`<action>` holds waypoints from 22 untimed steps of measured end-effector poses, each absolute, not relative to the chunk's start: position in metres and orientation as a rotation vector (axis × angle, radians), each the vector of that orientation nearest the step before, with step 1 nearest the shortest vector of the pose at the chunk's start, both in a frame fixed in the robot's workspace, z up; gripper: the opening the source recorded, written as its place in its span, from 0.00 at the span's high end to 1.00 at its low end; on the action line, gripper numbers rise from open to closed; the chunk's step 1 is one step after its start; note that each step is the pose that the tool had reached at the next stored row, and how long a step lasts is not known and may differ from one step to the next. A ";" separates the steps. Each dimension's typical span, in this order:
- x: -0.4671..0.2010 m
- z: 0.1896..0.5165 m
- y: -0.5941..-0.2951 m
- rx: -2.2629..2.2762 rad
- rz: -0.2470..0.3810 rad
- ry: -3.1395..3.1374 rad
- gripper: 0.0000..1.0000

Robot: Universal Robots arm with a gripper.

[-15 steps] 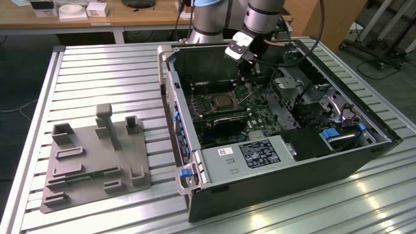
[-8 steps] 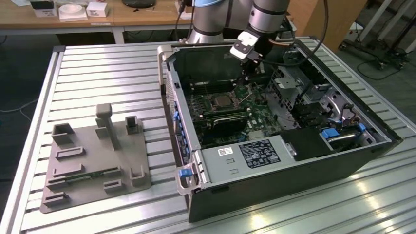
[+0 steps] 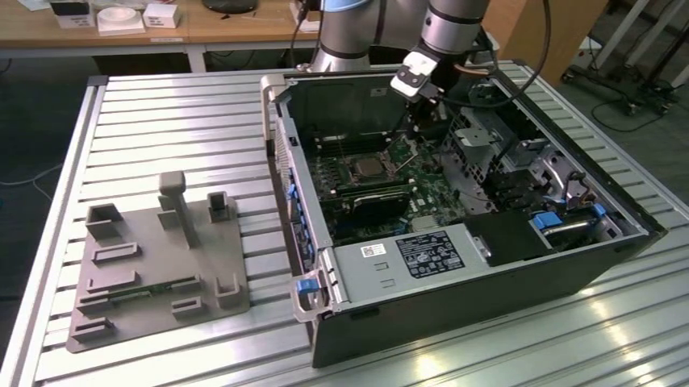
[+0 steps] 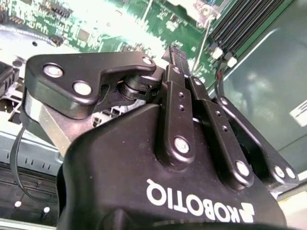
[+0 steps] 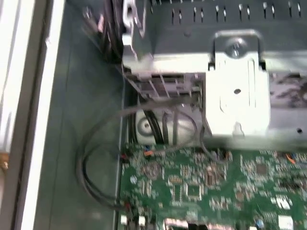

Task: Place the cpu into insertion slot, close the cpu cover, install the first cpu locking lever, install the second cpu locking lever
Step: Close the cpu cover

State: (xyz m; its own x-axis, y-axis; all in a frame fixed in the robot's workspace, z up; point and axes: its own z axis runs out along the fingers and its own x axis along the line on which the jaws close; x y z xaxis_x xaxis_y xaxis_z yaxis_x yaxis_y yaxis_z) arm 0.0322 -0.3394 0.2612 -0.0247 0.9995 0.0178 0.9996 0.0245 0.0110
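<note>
The open computer case [image 3: 289, 153] lies on its side on the slatted table. On the green motherboard [image 3: 431, 189], the cpu [image 3: 372, 167] shows its silvery top inside the insertion slot [image 3: 350, 172], with a metal frame lying flat around it; I take this frame for the cpu cover. My gripper [image 3: 411, 145] reaches down into the case just to the exterior view's right of the slot. In the second wrist view the black fingers [image 4: 178, 100] meet at their tips, and the gripper [image 4: 175, 53] is shut over the board with nothing visible between them.
A grey power supply box [image 3: 415, 254] fills the case's near end, and a drive cage [image 3: 490, 137] stands on the exterior view's right. Black memory slots [image 4: 242, 21] lie near the gripper. A grey fixture plate [image 3: 161, 266] sits on the table. Loose cables [image 5: 103, 158] loop past a metal bracket [image 5: 237, 91].
</note>
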 end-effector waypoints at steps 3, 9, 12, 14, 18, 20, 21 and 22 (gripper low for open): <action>0.040 0.261 -0.339 -2.190 -0.031 -2.245 0.89; 0.055 0.261 -0.338 -2.189 -0.029 -2.244 0.89; 0.058 0.256 -0.338 -2.187 -0.024 -2.242 0.89; 0.058 0.252 -0.338 -2.186 -0.023 -2.240 0.89; 0.058 0.245 -0.338 -2.185 -0.020 -2.239 0.89; 0.058 0.243 -0.338 -2.185 -0.019 -2.239 0.89; 0.058 0.243 -0.338 -2.184 -0.018 -2.238 0.89; 0.058 0.243 -0.338 -2.184 -0.017 -2.238 0.89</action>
